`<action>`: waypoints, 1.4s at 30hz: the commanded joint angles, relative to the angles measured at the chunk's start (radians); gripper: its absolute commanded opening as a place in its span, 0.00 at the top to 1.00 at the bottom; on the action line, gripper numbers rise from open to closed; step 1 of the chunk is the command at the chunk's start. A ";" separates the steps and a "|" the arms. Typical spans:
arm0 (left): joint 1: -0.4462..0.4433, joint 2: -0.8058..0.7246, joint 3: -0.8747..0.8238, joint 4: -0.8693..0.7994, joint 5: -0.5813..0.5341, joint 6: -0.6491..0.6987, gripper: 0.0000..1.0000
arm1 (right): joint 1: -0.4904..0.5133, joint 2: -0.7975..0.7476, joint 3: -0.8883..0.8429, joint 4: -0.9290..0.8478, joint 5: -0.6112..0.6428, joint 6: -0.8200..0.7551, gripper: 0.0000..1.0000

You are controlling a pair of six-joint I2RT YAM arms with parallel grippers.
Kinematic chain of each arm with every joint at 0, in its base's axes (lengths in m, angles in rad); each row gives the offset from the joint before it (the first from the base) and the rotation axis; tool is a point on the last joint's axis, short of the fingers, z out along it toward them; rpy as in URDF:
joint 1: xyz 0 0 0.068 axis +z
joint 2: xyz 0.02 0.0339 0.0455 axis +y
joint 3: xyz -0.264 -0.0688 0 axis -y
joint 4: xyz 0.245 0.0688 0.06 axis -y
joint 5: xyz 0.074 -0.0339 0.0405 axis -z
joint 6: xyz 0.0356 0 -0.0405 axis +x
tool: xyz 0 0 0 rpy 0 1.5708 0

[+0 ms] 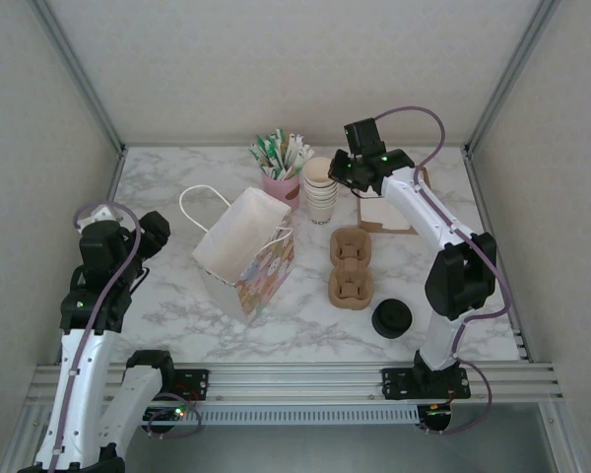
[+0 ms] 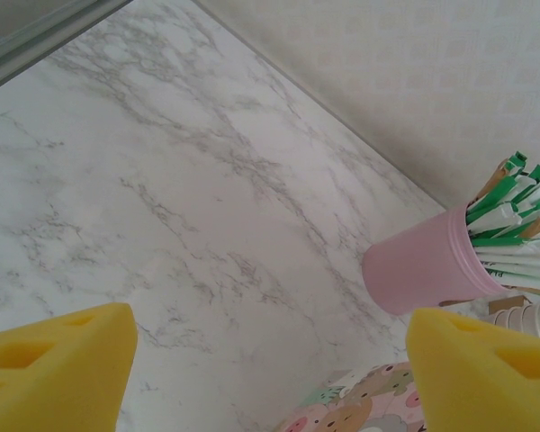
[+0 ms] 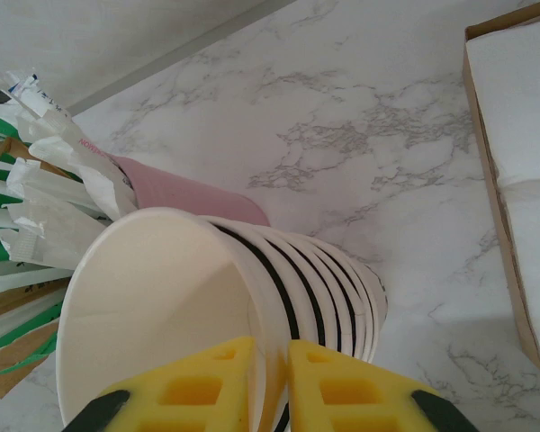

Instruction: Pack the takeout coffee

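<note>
White walls close in a grey-veined marble table (image 1: 177,187), smooth and glossy. As I judge it, the packing has hardly begun. The takeout coffee (image 1: 391,318) stands on the table near the right arm's base, just beside the near end of the cup carrier (image 1: 352,266). From above it shows only a round black plastic lid. It sits in neither the carrier nor the paper bag (image 1: 244,254), so lifting it, seating it and bagging it all appear to be left.

The right claw (image 3: 270,378) is at the far side of the table instead. Its yellow foam pads are drawn narrow and pinch the rim of the top cup (image 3: 162,306) of the stack of paper cups (image 1: 319,192). The left claw (image 2: 270,360) hangs wide open over bare marble with nothing between its pads.

The carrier is brown moulded pulp, matte, with round wells that look empty. The bag is thin pale paper with a cartoon print on one side and looped cord handles, and its mouth is open. The stacked cups are cream, lidless and tapered, with dark bands showing at each nested rim. Beside them a pink cup (image 2: 423,265) holds paper-wrapped sticks (image 1: 281,150) in white and green, and a cardboard box of napkins (image 3: 522,180) lies nearby
</note>
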 commanded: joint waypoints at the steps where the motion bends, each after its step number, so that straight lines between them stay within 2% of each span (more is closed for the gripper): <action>1: 0.009 -0.004 -0.007 -0.008 -0.010 -0.007 0.22 | 0.014 0.007 0.039 -0.024 0.039 -0.006 0.83; 18: 0.009 0.001 -0.005 -0.013 -0.014 -0.007 0.20 | 0.015 0.016 0.105 -0.081 0.040 -0.042 0.93; 26: 0.010 0.000 -0.002 -0.015 -0.016 -0.007 0.20 | 0.014 -0.005 0.215 -0.175 0.057 -0.079 1.00; 35: 0.009 0.002 -0.005 -0.013 -0.018 -0.008 0.19 | 0.016 -0.144 0.326 -0.230 0.052 -0.114 1.00; 42: 0.009 0.014 -0.005 -0.013 -0.015 -0.010 0.19 | 0.027 -0.370 0.175 -0.225 0.024 -0.109 1.00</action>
